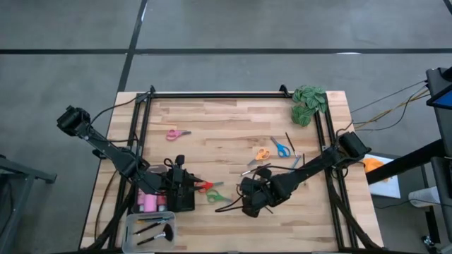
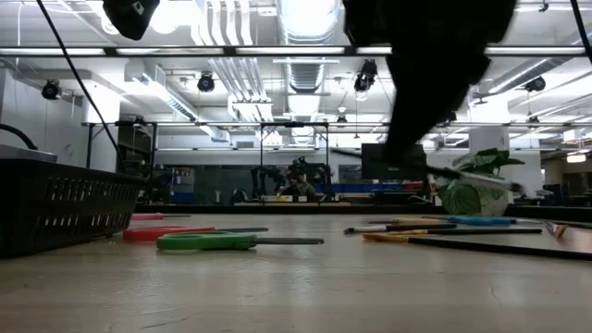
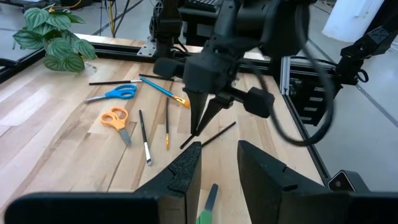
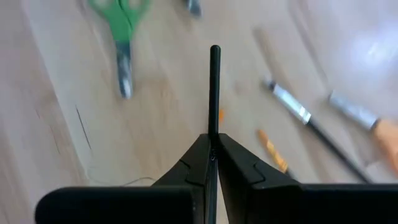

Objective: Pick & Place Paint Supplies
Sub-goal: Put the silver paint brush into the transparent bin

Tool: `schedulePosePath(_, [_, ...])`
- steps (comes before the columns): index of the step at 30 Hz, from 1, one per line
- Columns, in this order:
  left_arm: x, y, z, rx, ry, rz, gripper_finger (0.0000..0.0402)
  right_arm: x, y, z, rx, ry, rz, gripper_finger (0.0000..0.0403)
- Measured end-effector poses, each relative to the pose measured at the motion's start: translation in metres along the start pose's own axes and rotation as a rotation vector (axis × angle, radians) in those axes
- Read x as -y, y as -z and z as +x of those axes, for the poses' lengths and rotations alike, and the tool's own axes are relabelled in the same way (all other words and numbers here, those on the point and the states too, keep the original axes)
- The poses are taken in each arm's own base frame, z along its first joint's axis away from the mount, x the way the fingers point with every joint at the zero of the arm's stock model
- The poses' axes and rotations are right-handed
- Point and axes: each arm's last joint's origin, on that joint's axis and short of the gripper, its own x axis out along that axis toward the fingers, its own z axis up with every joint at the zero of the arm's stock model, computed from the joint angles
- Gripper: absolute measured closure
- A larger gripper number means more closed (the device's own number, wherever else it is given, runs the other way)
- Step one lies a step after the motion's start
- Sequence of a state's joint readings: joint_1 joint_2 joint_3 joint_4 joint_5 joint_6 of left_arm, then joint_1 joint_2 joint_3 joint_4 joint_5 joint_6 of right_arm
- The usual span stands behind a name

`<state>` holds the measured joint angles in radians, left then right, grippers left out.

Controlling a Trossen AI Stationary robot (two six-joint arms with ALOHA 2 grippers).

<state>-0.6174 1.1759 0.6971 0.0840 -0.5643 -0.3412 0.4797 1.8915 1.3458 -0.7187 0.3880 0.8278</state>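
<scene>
My right pincer is clamped on a thin dark-handled brush, lifted above the wooden tabletop near the front edge, just beside the green-handled scissors. My left pincer hangs partly open, empty, above the black mesh basket toward the front-left corner.

Overhead ceiling strip lights glare in the low view. Even, soft light on the table, with faint shadows. Right wrist view motion-blurred; green scissors smeared.
</scene>
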Motion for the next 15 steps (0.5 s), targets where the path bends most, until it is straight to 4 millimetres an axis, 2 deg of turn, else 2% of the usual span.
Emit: schedulePosePath(15, [0.000,0.001,0.000,-0.006,-0.002,0.004,0.0298,-0.015,-0.035,-0.026,0.248,0.004,-0.108,0.0385])
